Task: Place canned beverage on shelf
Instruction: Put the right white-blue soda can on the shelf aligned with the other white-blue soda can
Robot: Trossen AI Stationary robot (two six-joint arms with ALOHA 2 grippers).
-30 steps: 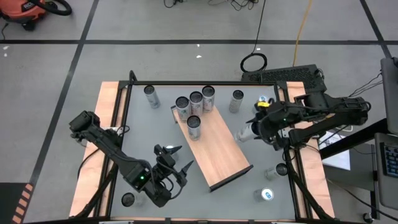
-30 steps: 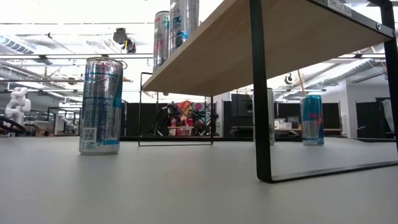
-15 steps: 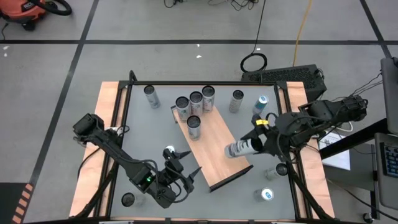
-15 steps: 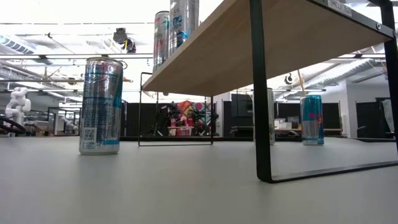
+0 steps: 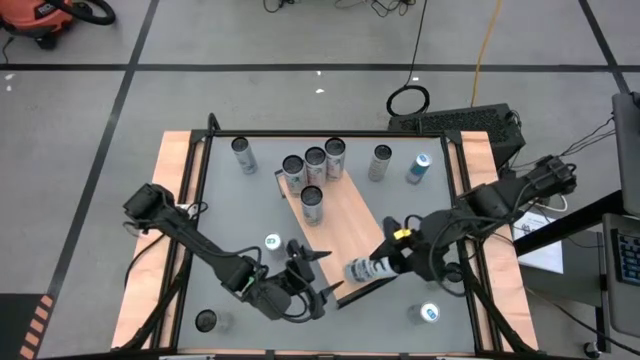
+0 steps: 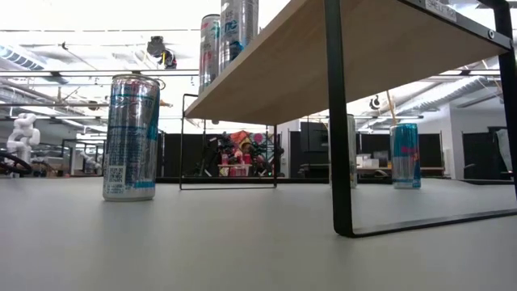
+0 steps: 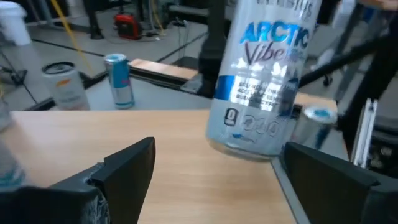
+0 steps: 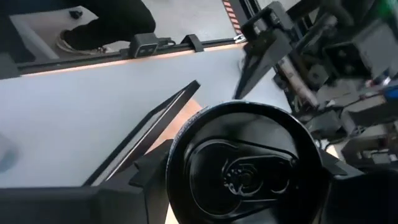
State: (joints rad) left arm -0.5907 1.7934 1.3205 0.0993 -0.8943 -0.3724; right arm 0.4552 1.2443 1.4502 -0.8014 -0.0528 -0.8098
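- My right claw (image 5: 385, 262) is gripping a silver can (image 5: 367, 270) around its body, tilted, over the near right corner of the shelf (image 5: 345, 230), so it can be stood there.
- My left claw (image 5: 318, 275) is hovering wide open and empty by the shelf's near edge, facing that can, likely to steady it.
- Four cans (image 5: 312, 170) are crowding the far end, leaving the near end free.

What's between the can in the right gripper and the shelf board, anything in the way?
Nothing visible. The right gripper holds the can over the bare near end of the shelf. The four cans already there stand at the far end, and the open left gripper waits beside that near end.
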